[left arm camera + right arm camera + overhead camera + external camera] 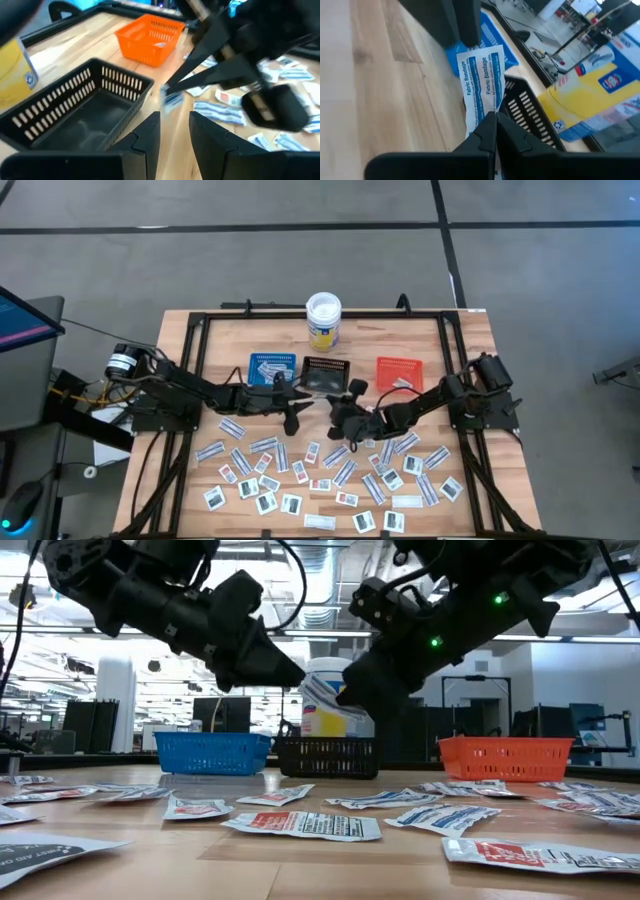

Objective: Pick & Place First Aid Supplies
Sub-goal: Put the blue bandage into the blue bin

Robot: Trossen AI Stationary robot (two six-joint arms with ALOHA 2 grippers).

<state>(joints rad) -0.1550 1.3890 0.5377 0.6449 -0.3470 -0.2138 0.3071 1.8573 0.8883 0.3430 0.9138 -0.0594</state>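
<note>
Right gripper: clamped on a bandage strip, lifted beside the black tray, likely for handing to the left gripper.
Left gripper: fingers apart, empty, facing the strip.
Other packets: scattered on the surface.

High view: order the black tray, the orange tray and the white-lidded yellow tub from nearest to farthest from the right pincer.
From the right pincer:
1. Black slotted plastic tray, just behind it, centre.
2. Orange slotted plastic tray, off to the arm's own side.
3. White-lidded yellow-labelled tub, at the back edge.
</note>
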